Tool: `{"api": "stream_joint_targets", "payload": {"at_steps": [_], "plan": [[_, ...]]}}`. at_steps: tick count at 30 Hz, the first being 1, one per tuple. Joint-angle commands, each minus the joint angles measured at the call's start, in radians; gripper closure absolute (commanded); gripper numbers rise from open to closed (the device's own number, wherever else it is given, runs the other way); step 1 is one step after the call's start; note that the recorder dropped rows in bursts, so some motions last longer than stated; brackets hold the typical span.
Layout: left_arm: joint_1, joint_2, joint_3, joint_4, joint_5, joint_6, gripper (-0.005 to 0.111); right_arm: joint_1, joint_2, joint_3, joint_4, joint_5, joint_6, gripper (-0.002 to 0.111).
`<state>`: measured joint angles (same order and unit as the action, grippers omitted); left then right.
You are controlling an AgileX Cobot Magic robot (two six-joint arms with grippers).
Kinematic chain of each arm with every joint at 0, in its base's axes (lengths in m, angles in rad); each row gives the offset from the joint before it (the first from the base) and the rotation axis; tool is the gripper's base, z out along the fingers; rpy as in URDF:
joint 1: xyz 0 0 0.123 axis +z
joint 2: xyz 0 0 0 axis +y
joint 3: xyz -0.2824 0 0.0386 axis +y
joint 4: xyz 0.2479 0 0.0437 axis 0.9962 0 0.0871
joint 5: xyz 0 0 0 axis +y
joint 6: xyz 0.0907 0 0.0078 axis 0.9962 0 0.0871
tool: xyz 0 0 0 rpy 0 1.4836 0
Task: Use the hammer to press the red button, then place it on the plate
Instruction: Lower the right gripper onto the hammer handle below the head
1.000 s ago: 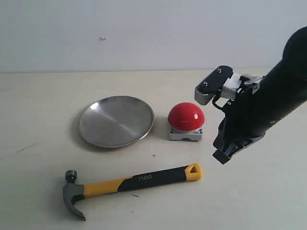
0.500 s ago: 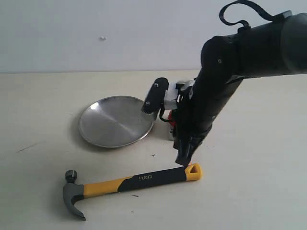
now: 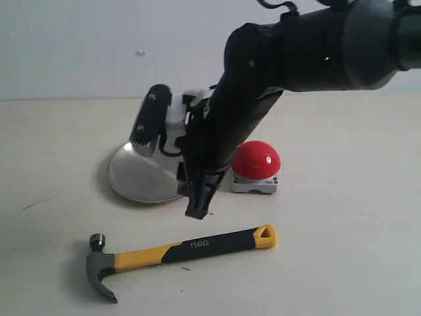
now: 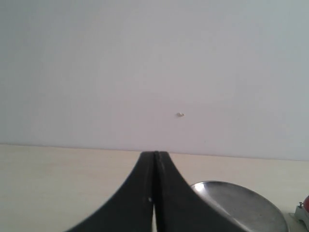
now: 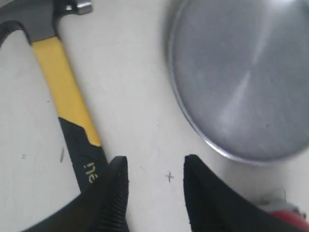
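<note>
My left hand (image 4: pixel 154 159) is pinched together, empty. The hammer (image 3: pixel 177 250) lies flat on the worktop (image 3: pixel 342 263), the plate (image 3: pixel 131 178) behind it. My right hand (image 5: pixel 155 166) hangs partly open above them, the button (image 3: pixel 255 160) beyond.

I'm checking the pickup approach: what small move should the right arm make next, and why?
Probably shift the right tool over the black grip of the hammer and lower it. Its jaws stand open above bare table beside the handle, and the hammer lies ungrasped, so it needs gripping before the red button can be pressed.
</note>
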<state>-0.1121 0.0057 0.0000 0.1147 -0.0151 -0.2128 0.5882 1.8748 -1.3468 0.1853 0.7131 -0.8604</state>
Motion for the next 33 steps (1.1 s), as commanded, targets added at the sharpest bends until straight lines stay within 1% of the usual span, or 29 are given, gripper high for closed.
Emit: {"api": "stream_joint_targets", "payload": {"at_steps": [1, 3, 6, 7, 9, 13, 14, 16, 21, 27, 33], "plan": [[0.004, -0.006, 0.000, 0.001, -0.002, -0.001, 0.107, 0.063, 0.040, -0.019, -0.009, -0.013, -0.115, 0.065], [0.004, -0.006, 0.000, 0.001, -0.002, -0.001, 0.107, 0.074, 0.047, -0.019, -0.002, -0.054, -0.109, 0.065], [0.004, -0.006, 0.000, 0.001, -0.002, -0.001, 0.107, 0.074, 0.043, -0.019, 0.114, -0.084, 0.028, 0.067], [0.004, -0.006, 0.000, 0.001, -0.002, -0.001, 0.107, 0.074, 0.041, -0.019, 0.111, -0.070, 0.042, 0.067], [0.004, -0.006, 0.000, 0.001, -0.002, -0.001, 0.107, 0.077, 0.045, -0.019, 0.085, -0.049, 0.004, 0.065], [0.004, -0.006, 0.000, 0.001, -0.002, -0.001, 0.107, 0.081, 0.075, -0.054, 0.036, 0.003, 0.005, 0.055], [0.004, -0.006, 0.000, 0.001, -0.002, -0.001, 0.107, 0.081, 0.090, -0.076, 0.027, 0.029, 0.005, 0.054], [0.004, -0.006, 0.000, 0.001, -0.002, -0.001, 0.107, 0.086, 0.127, -0.130, -0.009, 0.088, 0.001, 0.054], [0.004, -0.006, 0.000, 0.001, -0.002, -0.001, 0.107, 0.105, 0.207, -0.243, -0.004, 0.207, -0.041, 0.054], [0.004, -0.006, 0.000, 0.001, -0.002, -0.001, 0.107, 0.169, 0.271, -0.270, -0.045, 0.218, -0.058, 0.054], [0.004, -0.006, 0.000, 0.001, -0.002, -0.001, 0.107, 0.202, 0.325, -0.270, -0.057, 0.207, -0.056, 0.054]]}}
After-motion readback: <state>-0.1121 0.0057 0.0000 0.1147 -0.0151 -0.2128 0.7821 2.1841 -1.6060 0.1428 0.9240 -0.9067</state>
